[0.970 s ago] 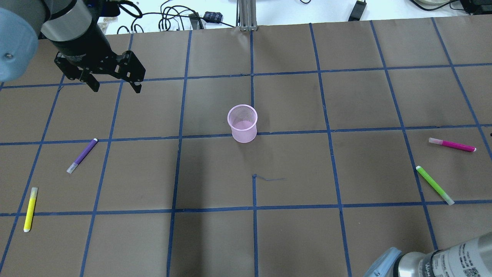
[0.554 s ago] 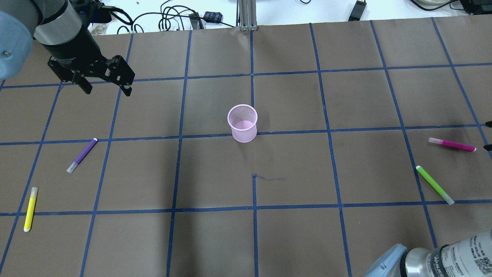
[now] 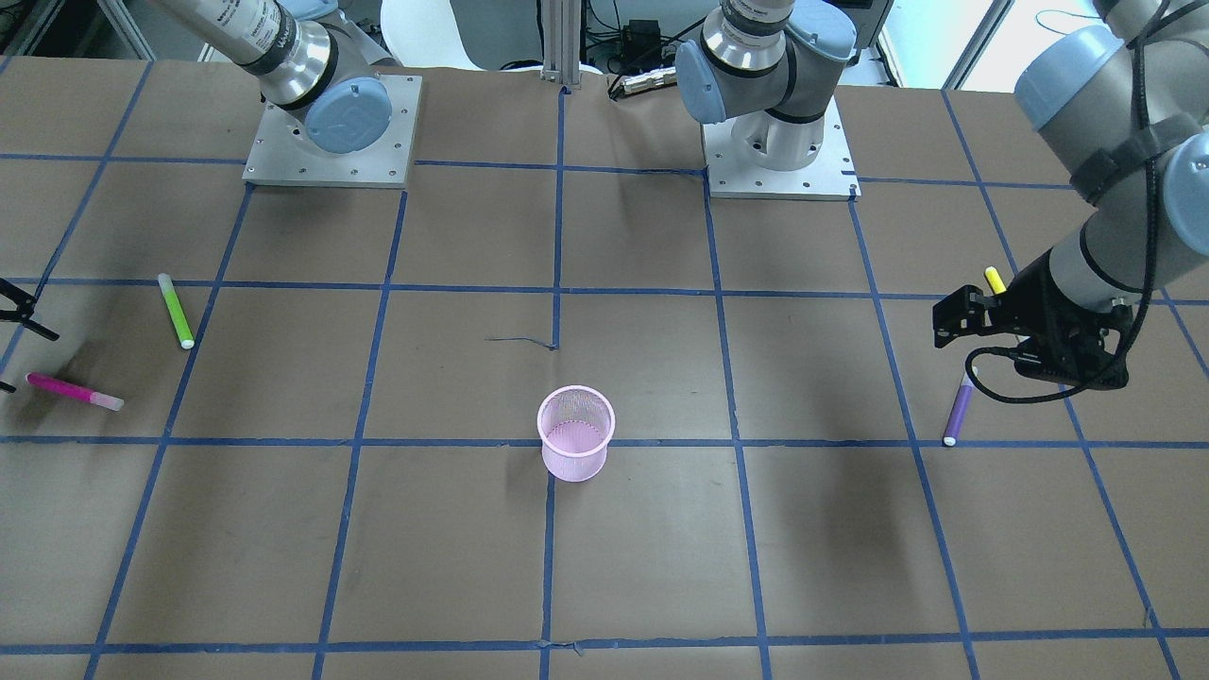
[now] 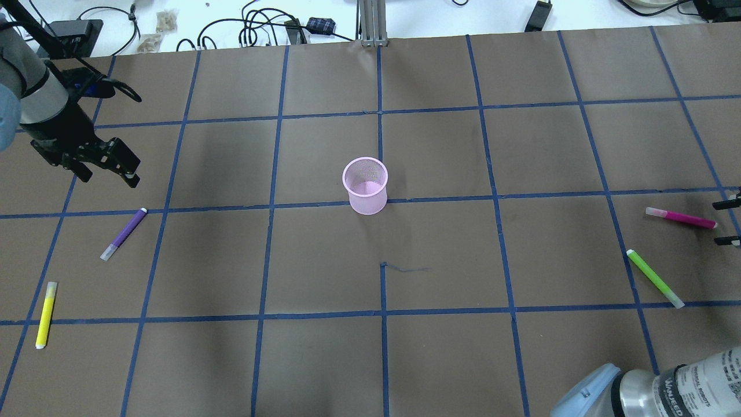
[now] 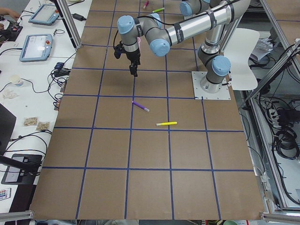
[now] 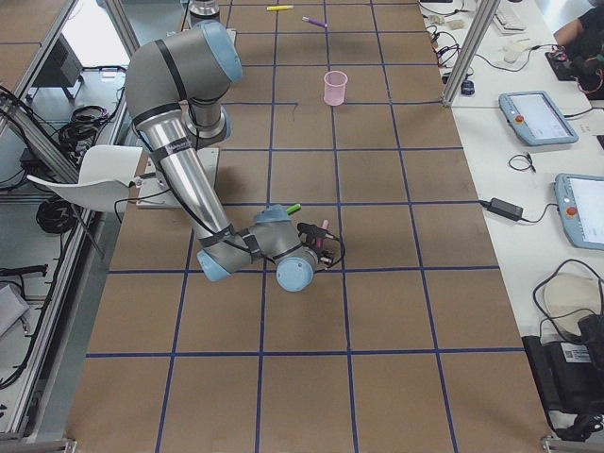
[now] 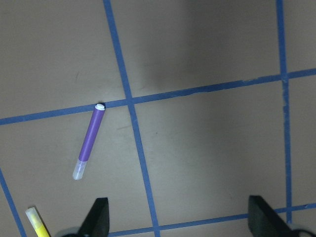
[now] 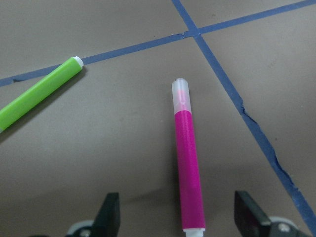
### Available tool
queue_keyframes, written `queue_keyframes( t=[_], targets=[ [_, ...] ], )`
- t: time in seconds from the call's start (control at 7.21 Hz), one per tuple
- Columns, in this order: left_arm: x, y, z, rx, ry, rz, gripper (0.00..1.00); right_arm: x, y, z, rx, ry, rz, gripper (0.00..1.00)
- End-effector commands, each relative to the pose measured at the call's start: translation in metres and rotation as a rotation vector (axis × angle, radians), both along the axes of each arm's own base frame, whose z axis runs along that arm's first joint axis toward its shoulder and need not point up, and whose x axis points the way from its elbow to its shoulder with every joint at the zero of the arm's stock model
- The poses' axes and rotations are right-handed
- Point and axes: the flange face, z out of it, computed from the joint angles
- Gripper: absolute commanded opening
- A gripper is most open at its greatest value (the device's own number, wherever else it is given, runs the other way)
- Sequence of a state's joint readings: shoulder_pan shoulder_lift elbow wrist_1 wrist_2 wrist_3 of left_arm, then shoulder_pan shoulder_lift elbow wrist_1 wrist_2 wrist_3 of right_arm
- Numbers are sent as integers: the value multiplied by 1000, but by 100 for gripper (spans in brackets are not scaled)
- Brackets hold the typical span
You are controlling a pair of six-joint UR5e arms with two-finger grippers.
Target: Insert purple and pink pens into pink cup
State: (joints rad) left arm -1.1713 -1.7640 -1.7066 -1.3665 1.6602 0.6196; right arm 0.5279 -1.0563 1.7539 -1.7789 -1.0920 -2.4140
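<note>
Pickup stage for both arms I'd say, nothing grabbed yet. Going across the overhead view: the left gripper (image 4: 108, 176) is wide open and empty, off the table, with the purple pen (image 4: 124, 234) lying flat at about its 5 o'clock, white end toward 1 and clear cap toward 7. In the left wrist view the pen sits off toward 10 o'clock, so my guess is that arm has to re-center, line its jaws across the barrel and drop. The pink mesh cup (image 4: 365, 185) stands upright mid-table and looks empty. Way out at its 3 o'clock lies the pink pen (image 4: 681, 218), clear cap toward the cup, magenta barrel, flat on the paper. The right gripper (image 4: 727, 222) is open too, its fingers either side of the pen's far end, so it probably just needs to go lower and close.
</note>
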Motion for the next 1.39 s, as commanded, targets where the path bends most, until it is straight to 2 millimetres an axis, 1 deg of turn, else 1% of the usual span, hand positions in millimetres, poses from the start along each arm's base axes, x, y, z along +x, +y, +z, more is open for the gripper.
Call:
queue_keyframes(
  t=[0.0, 0.14, 0.28, 0.42, 0.55, 0.69, 0.83, 0.97, 1.11, 1.25],
  targets=[
    [26, -23, -48, 21, 20, -194, 100, 0, -1, -7, -4, -2, 13, 71],
    [28, -29, -78, 56, 46, -212, 100, 0, -1, -10, -20, 2, 28, 70],
    [30, -32, -100, 68, 51, -222, 100, 0, -1, -13, -18, -2, 29, 66],
    [35, -32, -110, 104, 19, -245, 100, -1, -2, -18, -13, -9, 27, 65],
    [40, -32, -119, 137, -15, -257, 100, -2, -2, -19, -11, -11, 25, 60],
    [41, -33, -128, 149, -5, -278, 100, -2, -2, -20, -15, -6, 27, 51],
    [42, -35, -139, 156, 12, -321, 100, -3, -2, -21, -11, -5, 20, 28],
    [47, -37, -146, 150, 14, -333, 100, -3, -2, -20, -1, 0, 23, 10],
    [50, -36, -151, 155, 24, -330, 100, -3, -1, -20, 3, 0, 20, 7],
    [50, -36, -155, 164, 25, -332, 100, -2, -1, -17, 9, 0, 16, 7]
  ],
)
